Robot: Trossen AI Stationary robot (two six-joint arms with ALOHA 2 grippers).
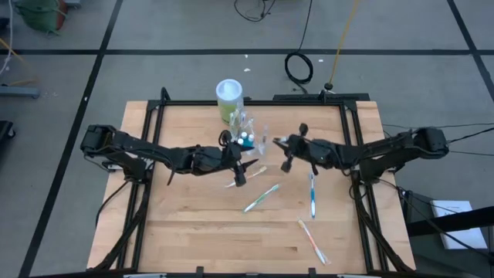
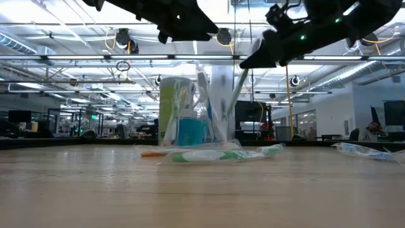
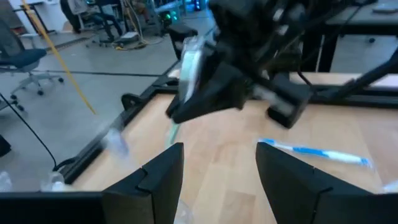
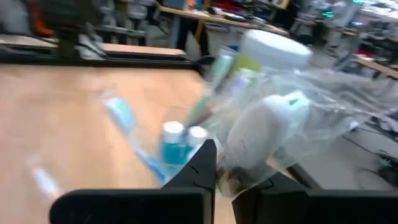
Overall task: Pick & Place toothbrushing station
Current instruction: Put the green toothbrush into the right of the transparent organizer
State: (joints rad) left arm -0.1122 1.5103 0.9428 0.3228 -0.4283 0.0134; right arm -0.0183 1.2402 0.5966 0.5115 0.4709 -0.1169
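Near the far edge of the pale wood-grain desk (image 1: 193, 224), the toothbrushing station (image 1: 247, 133) stands upright – a small clear plastic cup with brushes and white-capped blue tubes in it, just in front of a tall green cylinder canister (image 1: 229, 99) with a round white lid. Beside the cup, the left pincer (image 3: 219, 165) hangs with its dark fingers spread, holding nothing. Opposite, the right pincer (image 4: 224, 163) is pressed together on crinkled clear wrapping – a wrapped toothbrush (image 4: 267, 124). More wrapped toothbrushes (image 1: 262, 197) lie flat nearer the front.
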